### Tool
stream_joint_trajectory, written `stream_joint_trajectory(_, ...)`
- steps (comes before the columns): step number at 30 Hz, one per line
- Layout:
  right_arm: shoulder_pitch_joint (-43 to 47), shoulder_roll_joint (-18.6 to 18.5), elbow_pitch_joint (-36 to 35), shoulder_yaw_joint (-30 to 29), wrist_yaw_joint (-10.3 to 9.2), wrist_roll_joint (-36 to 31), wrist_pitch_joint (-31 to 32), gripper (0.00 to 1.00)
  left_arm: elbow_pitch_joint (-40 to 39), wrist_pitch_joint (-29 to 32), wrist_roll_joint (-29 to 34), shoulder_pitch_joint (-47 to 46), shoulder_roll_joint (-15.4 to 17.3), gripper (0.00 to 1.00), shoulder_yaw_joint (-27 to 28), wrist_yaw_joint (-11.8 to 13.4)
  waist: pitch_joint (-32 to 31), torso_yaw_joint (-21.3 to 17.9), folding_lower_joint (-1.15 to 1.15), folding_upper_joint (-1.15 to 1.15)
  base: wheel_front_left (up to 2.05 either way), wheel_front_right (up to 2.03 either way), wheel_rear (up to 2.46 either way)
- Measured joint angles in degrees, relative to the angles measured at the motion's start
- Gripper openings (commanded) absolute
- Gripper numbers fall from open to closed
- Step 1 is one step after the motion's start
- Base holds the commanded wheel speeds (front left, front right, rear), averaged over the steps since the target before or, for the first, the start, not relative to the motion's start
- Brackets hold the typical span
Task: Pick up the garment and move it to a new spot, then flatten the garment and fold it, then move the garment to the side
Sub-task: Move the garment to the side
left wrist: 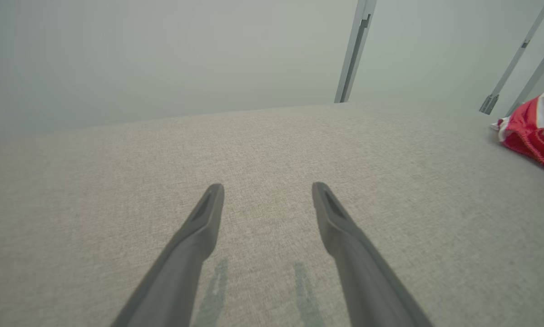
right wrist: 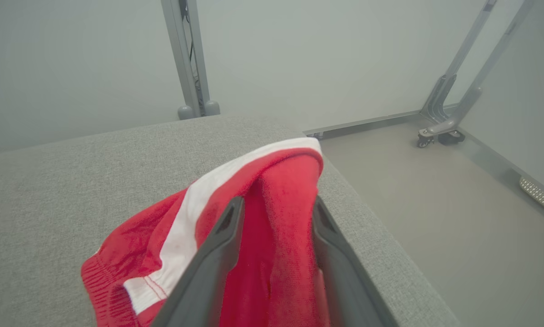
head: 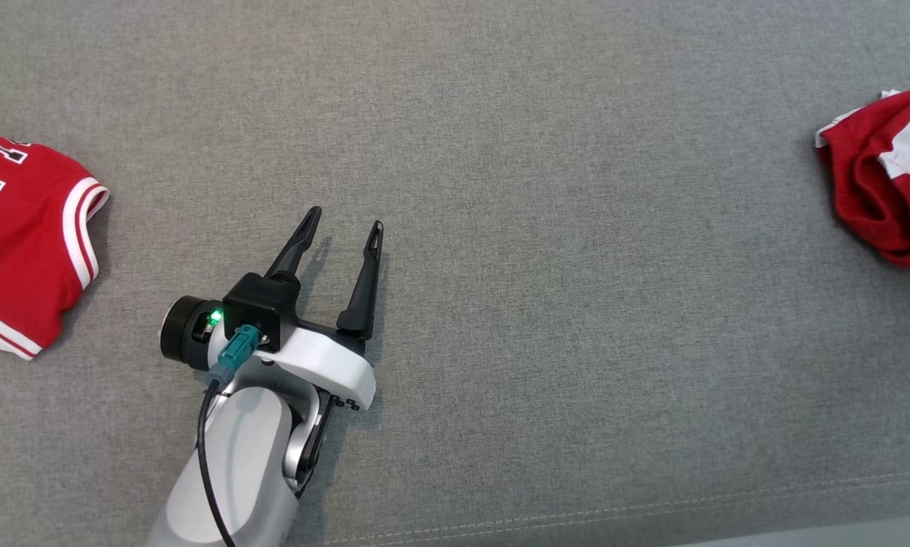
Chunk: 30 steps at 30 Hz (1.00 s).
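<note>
Head view: the left gripper (head: 346,219) lies low over the grey fabric surface (head: 546,228) at lower left, its two dark fingers well apart with nothing between them; its pale forearm runs down to the bottom edge. A red jersey (head: 22,243) with white trim and part of a number lies at the left edge, near this gripper but apart from it. The red garment (head: 888,182), red with white bands, sits bunched at the far right edge, well apart from the left gripper; a line of stitching runs along the surface near the bottom.

Left wrist view: the left gripper (left wrist: 267,190) points across the bare grey surface, fingers (left wrist: 199,236) spread wide and empty, their faint shadows on the cloth just below; the red garment (left wrist: 533,131) shows at the right edge, lying on the surface; grey metal posts (left wrist: 356,50) rise behind the far edge against a pale wall.

Right wrist view: the right gripper (right wrist: 276,206) is at the red garment (right wrist: 163,236), one dark finger on each side of a raised fold of red cloth; the fingers stand somewhat apart, and whether they press the fold I cannot tell. The garment lies near the surface's right edge, a white band running along its crest; beyond the edge are the floor (right wrist: 435,190), a frame leg with a caster (right wrist: 449,118) and an upright post (right wrist: 188,54).
</note>
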Motion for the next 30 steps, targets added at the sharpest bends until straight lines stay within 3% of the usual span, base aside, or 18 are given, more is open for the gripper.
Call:
stream_joint_trajectory(4,0.11,-1.47,-0.73,-7.26,0.00,-7.33,-0.01,1.00,0.09,0.00,-0.01,-0.13,0.02,1.00,-0.08,-0.18,-0.37,0.42,0.00,0.00,0.00,0.00,0.00)
stream_joint_trajectory(6,1.79,-1.96,-5.75,-14.13,0.00,-13.39,-0.01,1.00,0.15,0.00,-0.16,-0.43,0.00,1.00,0.05,-0.15,-1.28,0.62,0.00,0.00,0.00,0.00,0.00)
stream_joint_trajectory(9,5.04,1.13,-14.02,-19.58,0.00,-19.65,-0.08,1.00,0.37,0.00,-0.30,-0.38,-0.01,1.00,0.56,0.14,-2.60,0.68,0.00,0.00,0.00,0.00,0.00)
stream_joint_trajectory(11,7.58,5.30,-20.06,-21.34,0.00,-22.43,-0.11,1.00,0.45,-0.01,-0.36,-0.12,-0.07,1.00,1.20,0.59,-3.69,0.68,0.00,0.00,0.00,0.00,0.00)
stream_joint_trajectory(14,12.24,11.95,-27.55,-20.26,0.00,-24.94,-0.11,1.00,0.91,0.00,-0.91,1.26,-0.13,1.00,2.76,1.21,-5.59,0.73,0.00,0.00,0.00,0.00,0.00)
stream_joint_trajectory(17,17.57,15.56,-32.33,-16.93,0.01,-25.04,-0.13,1.00,1.33,0.00,-1.31,2.43,-0.08,1.00,3.89,1.63,-7.52,1.02,0.00,0.00,0.00,0.00,0.00)
stream_joint_trajectory(22,23.93,17.28,-37.98,-11.56,0.01,-22.72,-0.16,1.00,1.88,0.00,-1.31,4.98,-0.16,1.00,5.27,1.97,-10.40,2.19,0.00,0.00,0.00,0.00,0.00)
stream_joint_trajectory(30,30.62,18.67,-43.08,-7.87,0.01,-20.23,-0.18,1.00,1.68,0.00,-0.98,9.07,-0.19,1.00,8.20,2.63,-13.50,4.45,0.00,0.00,0.00,0.00,0.00)
